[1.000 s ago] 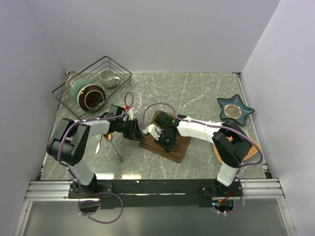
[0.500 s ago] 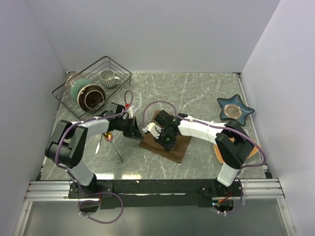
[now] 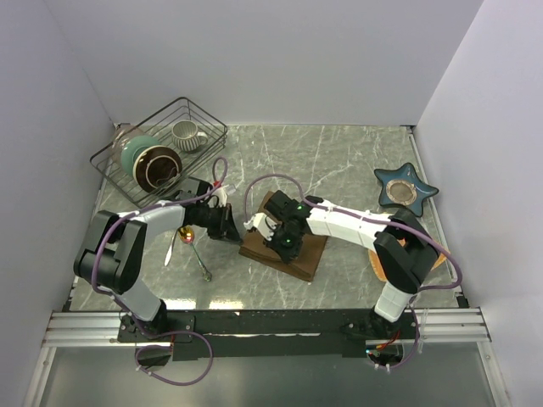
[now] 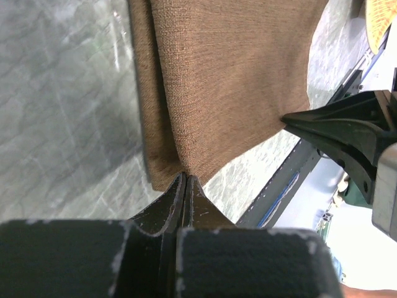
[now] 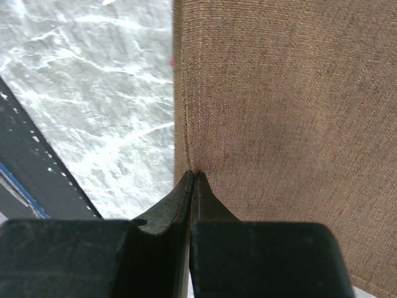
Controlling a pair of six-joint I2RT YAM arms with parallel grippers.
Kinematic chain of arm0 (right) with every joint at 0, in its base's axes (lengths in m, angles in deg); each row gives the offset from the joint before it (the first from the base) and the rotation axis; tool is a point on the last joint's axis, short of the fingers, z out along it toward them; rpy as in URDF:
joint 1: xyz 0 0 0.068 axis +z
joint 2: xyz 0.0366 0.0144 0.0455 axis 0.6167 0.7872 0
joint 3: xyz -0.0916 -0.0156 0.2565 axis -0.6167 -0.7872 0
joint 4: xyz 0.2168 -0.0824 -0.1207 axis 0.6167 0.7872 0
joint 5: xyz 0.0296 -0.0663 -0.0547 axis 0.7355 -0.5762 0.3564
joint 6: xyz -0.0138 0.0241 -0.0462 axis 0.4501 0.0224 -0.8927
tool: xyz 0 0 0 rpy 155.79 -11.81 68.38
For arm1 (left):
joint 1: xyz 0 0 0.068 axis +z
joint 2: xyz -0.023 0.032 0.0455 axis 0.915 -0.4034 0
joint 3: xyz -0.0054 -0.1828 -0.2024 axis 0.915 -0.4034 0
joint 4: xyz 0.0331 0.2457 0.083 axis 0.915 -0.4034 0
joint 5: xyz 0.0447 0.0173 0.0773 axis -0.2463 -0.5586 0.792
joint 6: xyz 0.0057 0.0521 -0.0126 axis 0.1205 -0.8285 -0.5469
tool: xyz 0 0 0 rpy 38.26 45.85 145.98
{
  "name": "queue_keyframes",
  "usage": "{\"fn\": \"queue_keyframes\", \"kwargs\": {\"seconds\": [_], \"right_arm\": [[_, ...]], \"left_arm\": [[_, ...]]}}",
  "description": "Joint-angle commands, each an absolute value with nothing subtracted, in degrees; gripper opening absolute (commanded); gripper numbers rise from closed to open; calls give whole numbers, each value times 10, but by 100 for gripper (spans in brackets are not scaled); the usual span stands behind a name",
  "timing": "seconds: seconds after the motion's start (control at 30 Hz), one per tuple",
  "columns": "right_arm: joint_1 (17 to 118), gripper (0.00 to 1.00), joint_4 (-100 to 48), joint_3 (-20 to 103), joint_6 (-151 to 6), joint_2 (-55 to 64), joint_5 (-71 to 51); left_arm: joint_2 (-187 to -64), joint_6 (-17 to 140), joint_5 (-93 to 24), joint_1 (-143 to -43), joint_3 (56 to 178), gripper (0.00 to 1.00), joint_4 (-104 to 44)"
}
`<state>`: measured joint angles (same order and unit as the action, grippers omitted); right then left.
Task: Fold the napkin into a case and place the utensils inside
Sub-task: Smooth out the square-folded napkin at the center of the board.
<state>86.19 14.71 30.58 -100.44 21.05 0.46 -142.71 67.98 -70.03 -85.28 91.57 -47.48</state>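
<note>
The dark-brown napkin (image 3: 293,248) lies folded in a band on the marble table (image 3: 339,161), between the two arms. My left gripper (image 3: 241,232) is shut on the napkin's left corner, and its tips (image 4: 186,177) pinch the cloth (image 4: 236,74) there. My right gripper (image 3: 277,240) is shut on the napkin's near edge (image 5: 279,93), with its tips (image 5: 194,174) closed over the hem. It also shows in the left wrist view as black fingers (image 4: 335,127) biting the cloth. The utensils lie left of the napkin: a spoon (image 3: 185,231) with a gold bowl and a fork (image 3: 202,264).
A black wire basket (image 3: 199,114) at the back left holds a mug (image 3: 187,134) and bowls (image 3: 151,161). A blue star-shaped dish (image 3: 405,188) sits at the right. An orange woven mat (image 3: 438,259) lies under the right arm. The table's near rail (image 3: 254,322) runs along the front.
The left gripper's jaws have closed on the napkin's left corner. The right gripper has stayed shut on the cloth and has hardly moved.
</note>
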Motion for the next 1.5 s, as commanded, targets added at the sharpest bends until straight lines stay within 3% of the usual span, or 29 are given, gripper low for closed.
{"fn": "queue_keyframes", "kwargs": {"seconds": [0.0,0.67,0.77,0.83,0.93,0.97,1.03,1.13,1.17,1.27,1.47], "right_arm": [[872,0,147,323,-996,218,16],[873,0,122,300,-1007,263,1],[873,2,133,304,-1015,260,5],[871,11,143,306,-1015,248,7],[868,38,167,319,-1008,212,17],[863,52,179,326,-1001,184,29],[836,72,187,335,-994,150,39],[769,87,204,365,-989,87,59],[750,97,195,371,-974,54,62],[697,100,156,394,-966,-17,50],[689,100,-2,384,-832,-85,-116]], "left_arm": [[-1422,666,-695,-849,930,1,-490],[-1467,658,-679,-849,929,1,-482],[-1466,654,-679,-849,929,9,-485],[-1460,651,-686,-849,930,18,-490],[-1431,642,-708,-839,931,36,-495],[-1399,642,-717,-832,930,47,-492],[-1340,626,-735,-812,931,56,-492],[-1260,579,-719,-810,951,85,-496],[-1240,573,-710,-810,958,99,-480],[-1192,549,-694,-810,989,99,-433],[-1217,619,-712,-810,1057,99,-273]]}}
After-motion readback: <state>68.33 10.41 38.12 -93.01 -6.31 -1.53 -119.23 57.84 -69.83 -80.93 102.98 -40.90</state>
